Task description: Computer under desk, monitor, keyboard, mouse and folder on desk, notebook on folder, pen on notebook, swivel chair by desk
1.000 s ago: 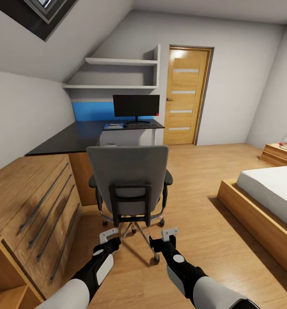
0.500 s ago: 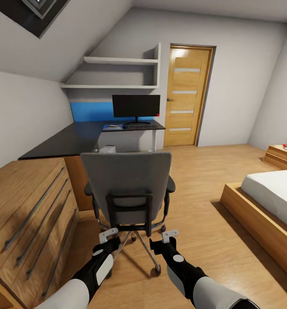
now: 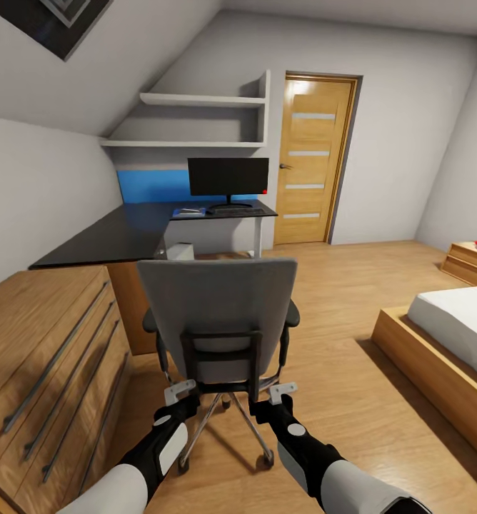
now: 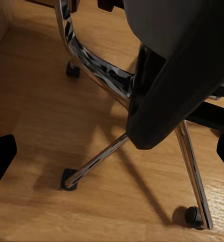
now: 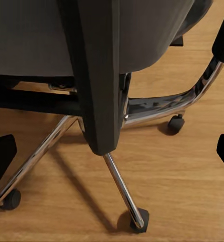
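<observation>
The swivel chair stands right in front of me with its grey back toward me, hiding its seat and the folder. Both grippers hang low behind its backrest, left gripper and right gripper, each open and empty. The wrist views look at the chair's chrome base and a castor leg. Beyond the chair, the black desk carries the monitor, the keyboard in front of it and the blue notebook beside that. The pale computer peeks over the chair back under the desk.
A light wooden dresser with bar handles lines my left side. A bed on a wooden frame takes the right, with a nightstand behind it. A wooden door is in the far wall. Bare floor runs between chair and bed.
The whole view has advanced toward the chair and desk, so the chair looms larger and the dresser has slid left. The arms hold the same pose in the picture.
</observation>
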### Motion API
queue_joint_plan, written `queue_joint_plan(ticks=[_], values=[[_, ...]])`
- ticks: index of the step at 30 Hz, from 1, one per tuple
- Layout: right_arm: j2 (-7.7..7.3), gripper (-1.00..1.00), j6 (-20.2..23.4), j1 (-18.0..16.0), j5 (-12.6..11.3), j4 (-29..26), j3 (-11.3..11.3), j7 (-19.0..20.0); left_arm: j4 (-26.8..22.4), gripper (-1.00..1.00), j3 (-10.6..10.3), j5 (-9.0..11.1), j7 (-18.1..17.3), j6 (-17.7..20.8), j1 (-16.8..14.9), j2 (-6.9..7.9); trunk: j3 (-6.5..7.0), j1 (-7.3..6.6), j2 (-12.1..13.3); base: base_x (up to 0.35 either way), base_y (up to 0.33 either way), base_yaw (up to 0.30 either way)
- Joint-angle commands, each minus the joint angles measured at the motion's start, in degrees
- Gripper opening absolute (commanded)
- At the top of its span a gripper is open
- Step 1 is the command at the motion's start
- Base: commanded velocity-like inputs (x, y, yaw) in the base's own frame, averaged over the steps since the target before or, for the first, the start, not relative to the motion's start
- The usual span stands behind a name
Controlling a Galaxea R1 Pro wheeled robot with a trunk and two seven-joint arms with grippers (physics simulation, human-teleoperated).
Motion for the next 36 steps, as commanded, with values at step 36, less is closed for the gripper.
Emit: queue_joint_plan(ticks=[36], values=[[0.0, 1.0, -0.5, -0.1, -0.5, 0.1, 0.5, -0.3, 0.0, 1.0, -0.2, 0.3, 0.3, -0.1, 0.0, 0.01, -0.05, -0.01, 0.0, 0.231, 0.0, 0.0]])
